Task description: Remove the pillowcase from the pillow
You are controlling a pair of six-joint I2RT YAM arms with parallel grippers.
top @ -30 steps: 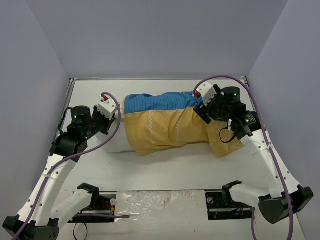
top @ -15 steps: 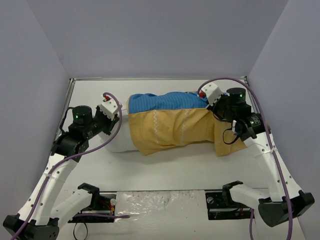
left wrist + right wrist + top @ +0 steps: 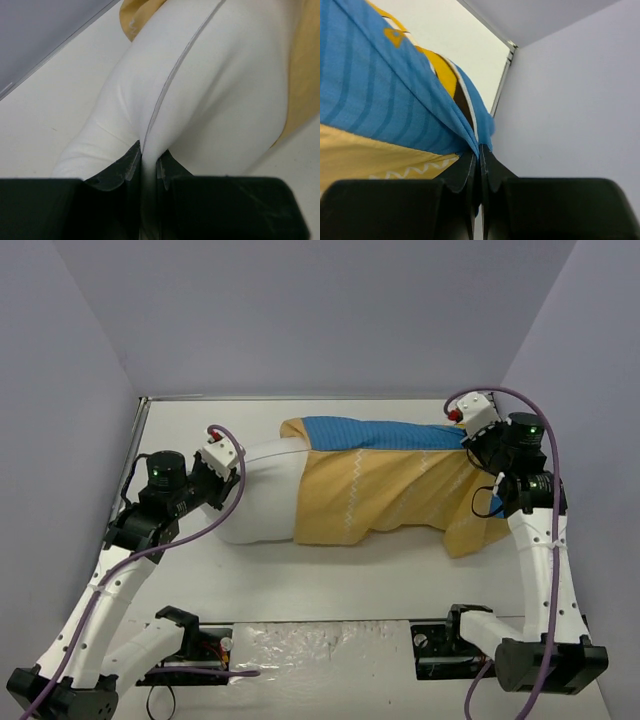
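Fabric is being pinched at both ends of the job. The left gripper (image 3: pixel 145 159) is clamping its nearly closed jaws on the seam ridge at the bare end of the big, plump, plain white oblong pillow (image 3: pixel 262 502). The right gripper (image 3: pixel 479 152) is nipping a thin fold of the large fabric pillowcase (image 3: pixel 385 485), blue pinstriped on top and mustard yellow with white zigzags on its near side, with the jaws pressed together on the blue edge.

The pillow is lying crosswise on the white table (image 3: pixel 330 580). Its left third is showing white, and the rest is sitting inside the pillowcase, which is trailing toward the grey right wall (image 3: pixel 590 390).

The step in hand appears to be drawing the cover off along the pillow's length. To do it well, the left arm should be anchoring without giving way. The right arm should be pulling low and straight, in line with the pillow, so the cloth is sliding rather than bunching.

The right arm is already sitting near the wall, so a fresh grasp closer to the pillow is probably going to be needed. The thin fold may also be slipping under load, so a steady pull is looking safer than a jerk
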